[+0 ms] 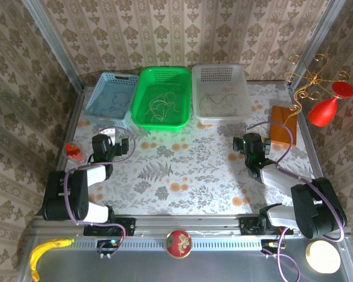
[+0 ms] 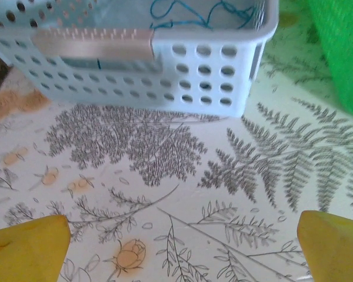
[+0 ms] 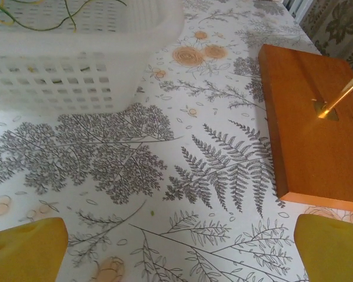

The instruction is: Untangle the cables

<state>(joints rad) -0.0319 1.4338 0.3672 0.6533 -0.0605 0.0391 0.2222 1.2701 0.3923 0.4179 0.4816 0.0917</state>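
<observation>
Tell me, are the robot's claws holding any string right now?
No, nothing. The left claw and right claw are both open and empty above the table. The cables lie in the baskets.

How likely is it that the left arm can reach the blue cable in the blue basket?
Probably yes. The left gripper, open, faces the blue basket with nothing visibly between; the blue cable lies inside, so it must go over the wall.

blue cable (image 2: 177,24) | pale-blue basket (image 2: 194,76) | green basket (image 1: 160,125) | white basket (image 3: 65,82) | fern-print table (image 1: 182,176)
</observation>
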